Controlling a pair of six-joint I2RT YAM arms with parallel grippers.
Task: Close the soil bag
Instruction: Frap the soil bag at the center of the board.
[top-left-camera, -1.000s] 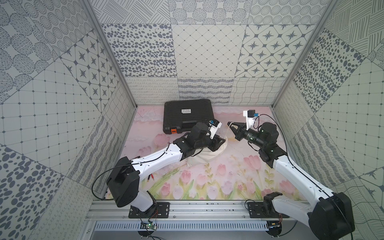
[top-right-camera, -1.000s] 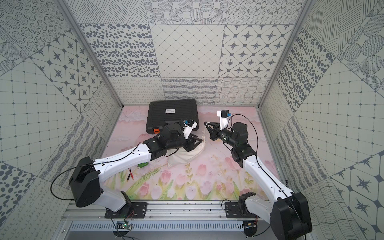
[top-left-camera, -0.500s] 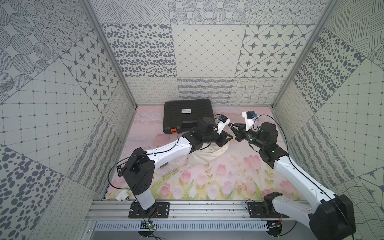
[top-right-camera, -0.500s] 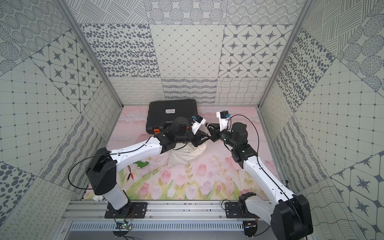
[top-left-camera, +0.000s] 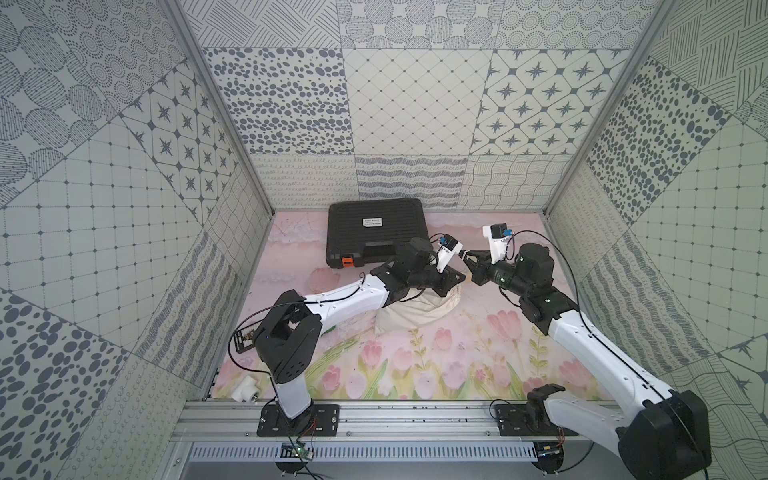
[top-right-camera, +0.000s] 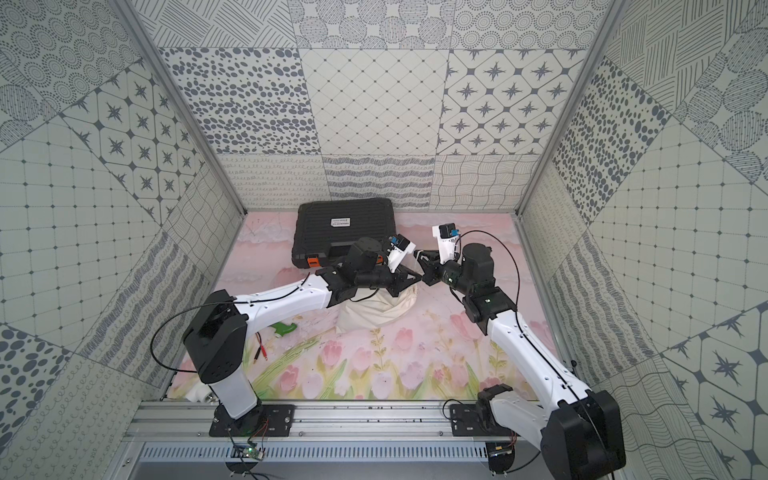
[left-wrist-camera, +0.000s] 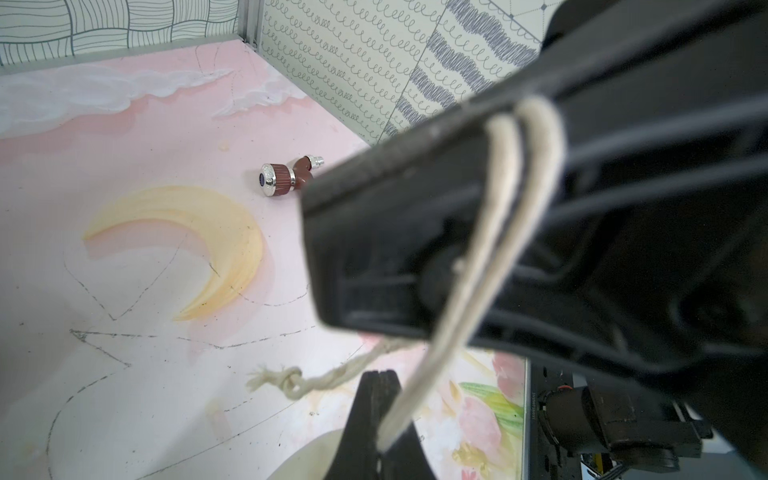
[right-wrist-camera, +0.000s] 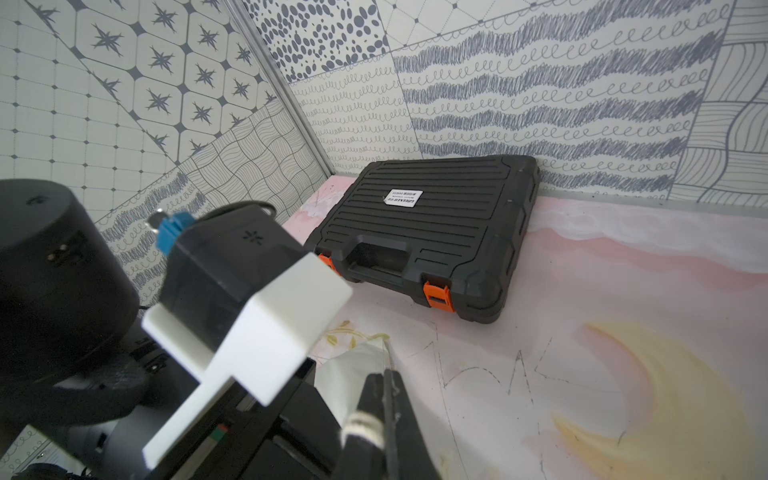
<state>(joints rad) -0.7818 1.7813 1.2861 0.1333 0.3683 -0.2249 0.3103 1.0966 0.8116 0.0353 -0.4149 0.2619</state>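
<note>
Jaws are pressed together on both of my arms. My left gripper (left-wrist-camera: 376, 399) pinches the cord (left-wrist-camera: 494, 216), a doubled cream strand that comes down to the seam where those fingers meet. The same strand loops up over my right gripper (right-wrist-camera: 386, 399), which is clamped flat with only a hairline between its fingers and a wrap of cord showing at its side. A frayed, knotted cord end (left-wrist-camera: 286, 380) trails off beside my left fingers. I cannot tell whether it rests on the worktop (left-wrist-camera: 124, 395).

In both top views my grippers sit almost tip to tip, just above the bunched end of the soil bag (top-left-camera: 415, 313). The bag lies around the middle of the worktop as a slumped, wrinkled cream sack. My left wrist covers its far end, and its body sags toward the near edge. From my right wrist only a fold of its cloth shows past my fingers, behind my left arm's white camera mount (right-wrist-camera: 257, 345).

The black case (top-left-camera: 374, 228) lies flat against the far edge, left of centre, with its orange latches (right-wrist-camera: 436, 296) facing the bag. A small brown-and-silver fitting (left-wrist-camera: 286, 178) sits near the right edge.
</note>
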